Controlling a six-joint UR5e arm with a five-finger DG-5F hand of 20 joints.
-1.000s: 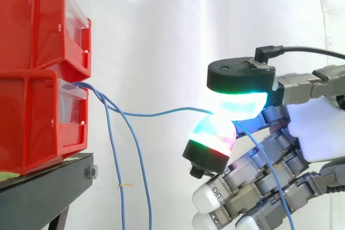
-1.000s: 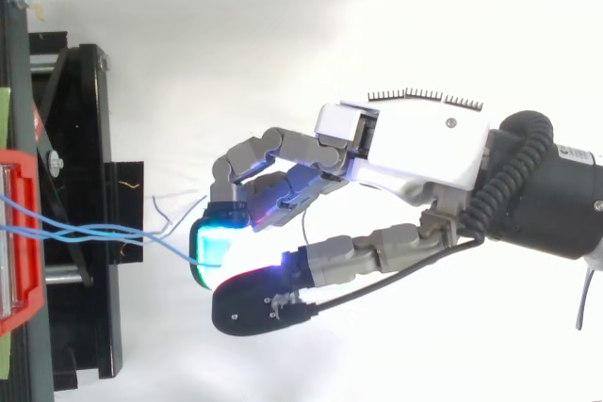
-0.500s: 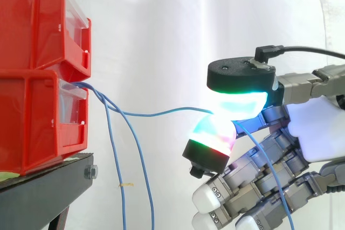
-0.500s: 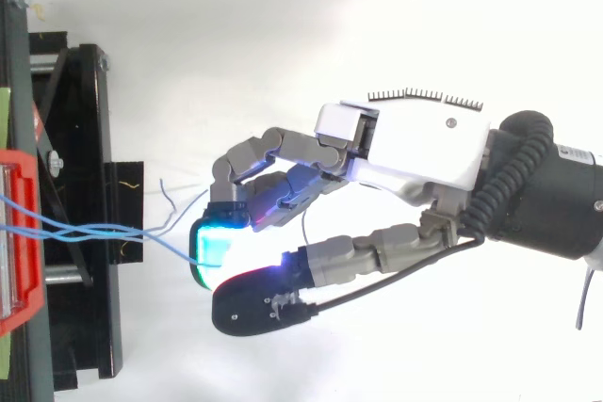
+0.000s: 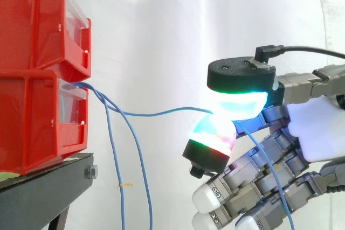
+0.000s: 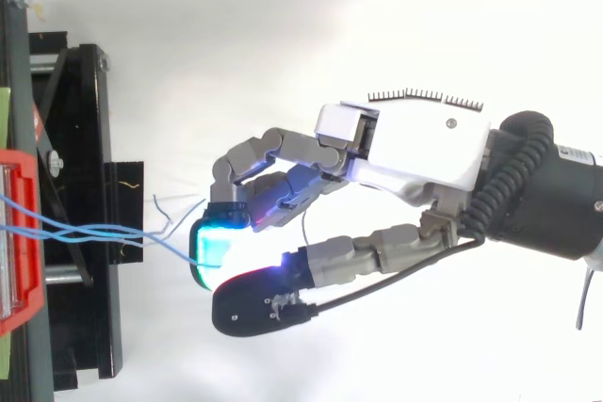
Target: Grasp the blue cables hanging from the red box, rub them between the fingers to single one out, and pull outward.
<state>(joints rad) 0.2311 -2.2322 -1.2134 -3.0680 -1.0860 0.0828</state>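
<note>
The red box (image 5: 43,117) sits on the left. Loose blue cables (image 5: 141,172) hang down from it. One blue cable (image 5: 161,114) runs almost flat to the right, where the hand (image 6: 415,143) pinches it between glowing pads (image 5: 240,103). Pulling should go right.

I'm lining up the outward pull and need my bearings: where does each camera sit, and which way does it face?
Side view: beside the work at about its height, looking level across; red bins on the black stand at left, robot hand entering from the right.
Top view: above, looking down; bins at the left edge, robot hand and arm coming in from the right.
Shared: the robot hand's glowing pads pinching one blue cable that runs from the lower bin.
</note>
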